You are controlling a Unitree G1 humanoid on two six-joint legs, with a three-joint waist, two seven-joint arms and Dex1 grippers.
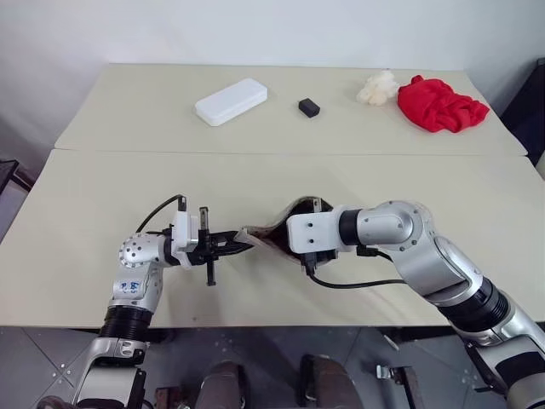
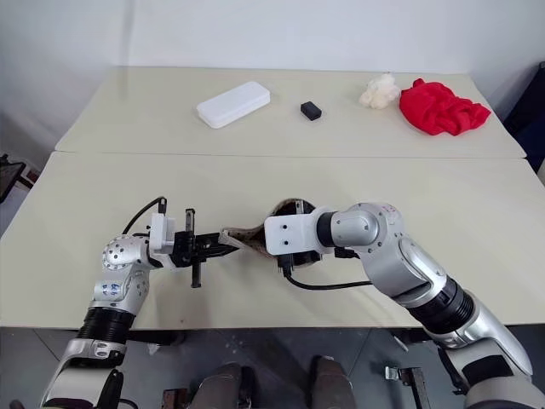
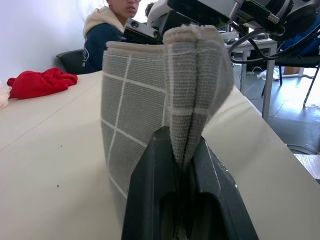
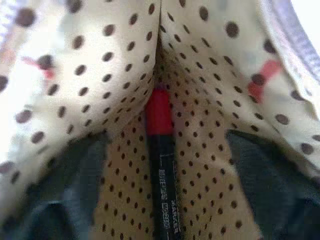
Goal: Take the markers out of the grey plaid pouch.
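pouch [image 3: 150, 105]: held above table [image 1: 102, 196] | contents: one dark marker [image 4: 162, 165], red tip, on dotted lining | left gripper [image 3: 182, 165]: clamped on pouch corner | right gripper [image 4: 162, 200]: fingers apart inside pouch

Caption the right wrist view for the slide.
Open right gripper inside the dotted lining of the pouch, straddling a red-capped marker.

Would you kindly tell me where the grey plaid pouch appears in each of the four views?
Left eye view: grey plaid pouch at centre, between the two arms.
Right eye view: pouch just left of centre.
Left wrist view: its plaid end stands upright, pinched by the left gripper.
Right wrist view: its dotted lining surrounds the red-tipped marker.
Shared landmark: the red cloth on the far table.
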